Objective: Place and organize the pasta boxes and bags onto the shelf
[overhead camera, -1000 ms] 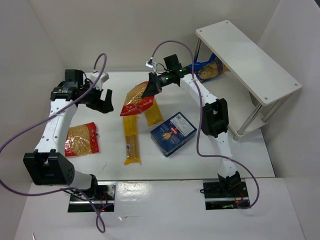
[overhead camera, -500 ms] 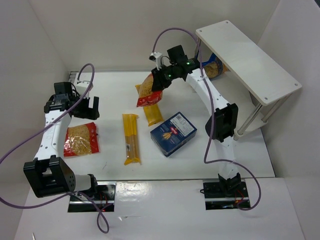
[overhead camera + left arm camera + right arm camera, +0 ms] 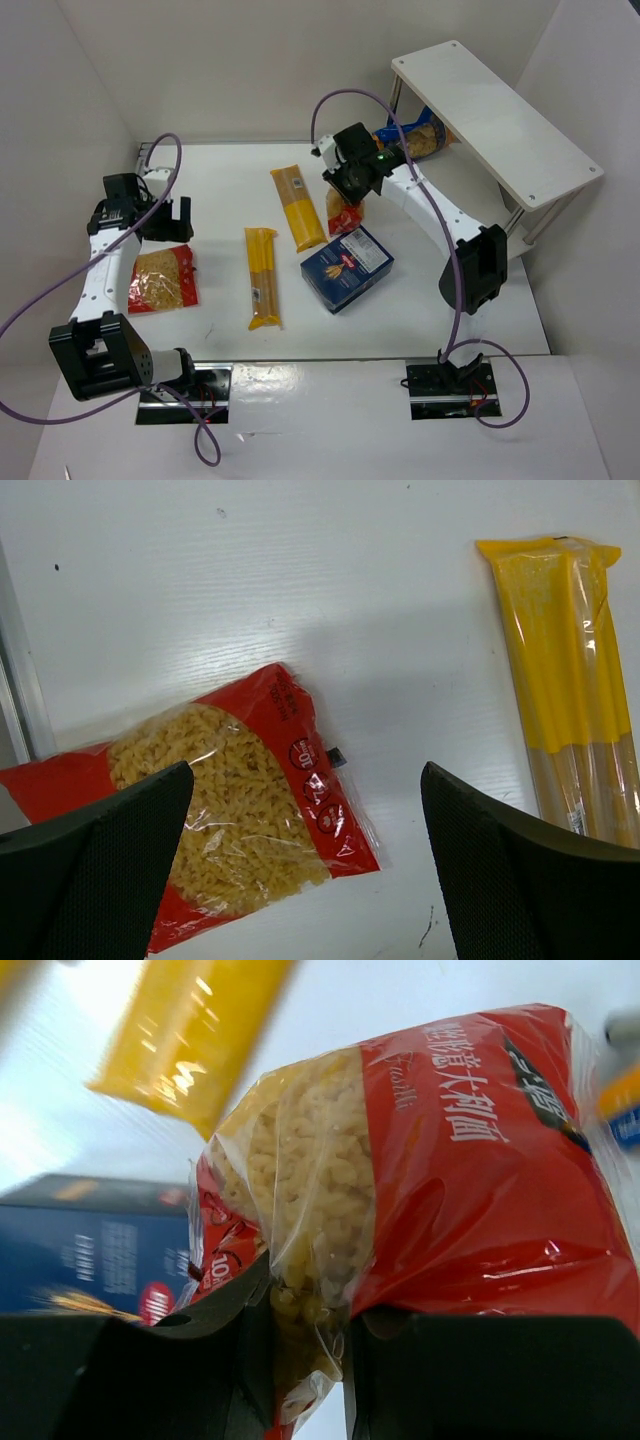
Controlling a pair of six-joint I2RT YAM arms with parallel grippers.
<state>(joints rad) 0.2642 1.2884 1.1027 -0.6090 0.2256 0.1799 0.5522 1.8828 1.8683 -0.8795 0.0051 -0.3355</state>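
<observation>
My right gripper (image 3: 350,195) is shut on a red-edged bag of pasta (image 3: 344,217) and holds it just beyond the dark blue pasta box (image 3: 347,267). The right wrist view shows the bag (image 3: 430,1190) pinched between the jaws (image 3: 305,1340), with the box (image 3: 90,1250) to the left. My left gripper (image 3: 166,218) is open over the far edge of the second red-edged bag (image 3: 163,278), which also shows in the left wrist view (image 3: 220,800). Two spaghetti packs (image 3: 298,207) (image 3: 263,275) lie mid-table. A blue-edged bag (image 3: 420,140) lies under the shelf's top board (image 3: 495,120).
The shelf's lower board (image 3: 505,232) shows at the right behind thin metal legs. White walls close in the table on the left, back and right. Purple cables loop above both arms.
My right gripper carried the red-edged bag rightward off the spaghetti pack, toward the shelf and down near the blue box. My left gripper moved left and nearer, over the other red-edged bag.
</observation>
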